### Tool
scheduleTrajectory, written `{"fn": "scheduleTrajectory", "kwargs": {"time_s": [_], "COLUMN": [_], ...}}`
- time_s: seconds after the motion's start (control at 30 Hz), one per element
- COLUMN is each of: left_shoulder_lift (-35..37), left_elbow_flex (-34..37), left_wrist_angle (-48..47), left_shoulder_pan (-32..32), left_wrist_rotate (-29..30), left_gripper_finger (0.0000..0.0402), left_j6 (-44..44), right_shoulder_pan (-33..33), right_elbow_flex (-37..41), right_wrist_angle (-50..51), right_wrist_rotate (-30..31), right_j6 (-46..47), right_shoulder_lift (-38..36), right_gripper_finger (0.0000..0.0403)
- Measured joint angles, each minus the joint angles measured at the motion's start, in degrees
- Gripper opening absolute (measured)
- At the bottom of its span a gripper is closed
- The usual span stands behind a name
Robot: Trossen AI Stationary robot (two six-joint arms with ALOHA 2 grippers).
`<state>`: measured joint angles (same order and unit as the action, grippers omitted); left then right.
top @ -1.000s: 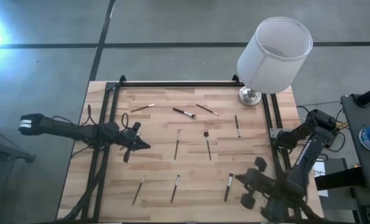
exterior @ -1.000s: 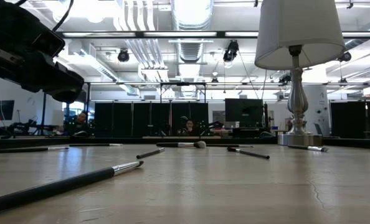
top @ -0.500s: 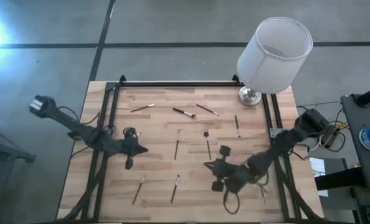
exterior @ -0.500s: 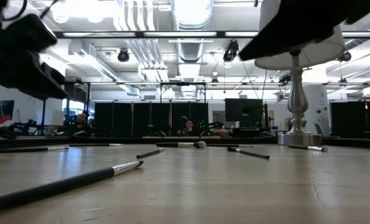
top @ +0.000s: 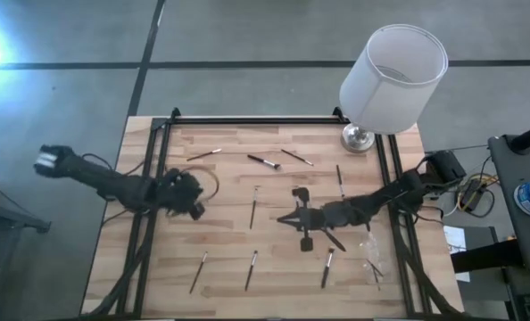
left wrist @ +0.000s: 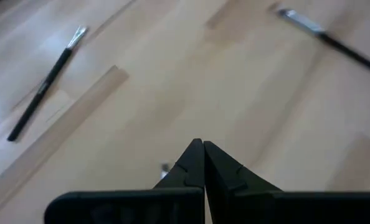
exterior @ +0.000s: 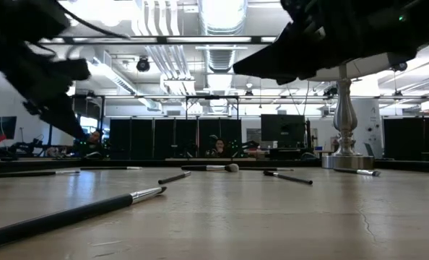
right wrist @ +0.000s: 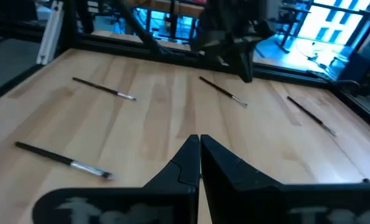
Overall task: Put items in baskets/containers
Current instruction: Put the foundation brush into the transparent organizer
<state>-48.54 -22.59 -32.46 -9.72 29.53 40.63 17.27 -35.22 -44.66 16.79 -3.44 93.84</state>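
- We judge the task barely begun: nearly every brush we can see lies loose on the counter (top: 229, 178), and one seems to sit in a container.
- The right gripper (top: 293, 219) hovers over the middle of the counter, its fingers (right wrist: 200, 163) pressed shut with nothing between them. One brush (top: 252, 212) lies just beyond its tips, another brush (top: 327, 267) behind it toward the near edge.
- The left gripper (top: 196, 211) hangs near the left side, fingers (left wrist: 203, 167) likewise closed and empty. A brush (left wrist: 45, 84) lies well ahead of its tips to one side in its wrist view, and another (left wrist: 334, 45) off to the other side.
- More brushes lie along the far part of the counter, such as the dark-handled one (top: 263, 161), and two near the front edge (top: 198, 271).
- The clear container is hard to make out; a faint glint behind the right fingers, by the right rail (top: 372, 259), may be it.
- Left to do, as we read it: the rest of the picking and placing.
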Motion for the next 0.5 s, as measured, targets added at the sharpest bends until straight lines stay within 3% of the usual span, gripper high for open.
{"fn": "scheduleTrajectory", "kwargs": {"time_s": [0.13, 0.2, 0.3, 0.5], "left_shoulder_lift": [-2.0, -3.5, -5.4, -8.6], "left_elbow_flex": [0.5, 0.6, 0.9, 1.1], "left_wrist_angle": [5.5, 5.4, 5.4, 5.5], "left_shoulder_pan": [15.3, 20.1, 22.3, 20.6], "left_wrist_rotate": [-13.2, -16.1, -16.2, -17.0], "left_gripper_finger": [0.0, 0.0001, 0.0015, 0.0067], "left_j6": [-9.0, -10.6, -11.8, -9.9], "right_shoulder_pan": [-0.7, -0.7, -0.7, -0.7], "right_elbow_flex": [0.1, 0.3, 0.9, 1.1], "right_wrist_angle": [1.2, 1.2, 1.3, 1.2], "right_wrist_rotate": [-2.5, -2.5, -3.4, -3.8], "right_j6": [-1.1, -2.0, -2.6, -2.8], "right_shoulder_lift": [0.0, 0.0, 0.0, 0.0], "right_gripper_finger": [0.0008, 0.0008, 0.0008, 0.0008]}}
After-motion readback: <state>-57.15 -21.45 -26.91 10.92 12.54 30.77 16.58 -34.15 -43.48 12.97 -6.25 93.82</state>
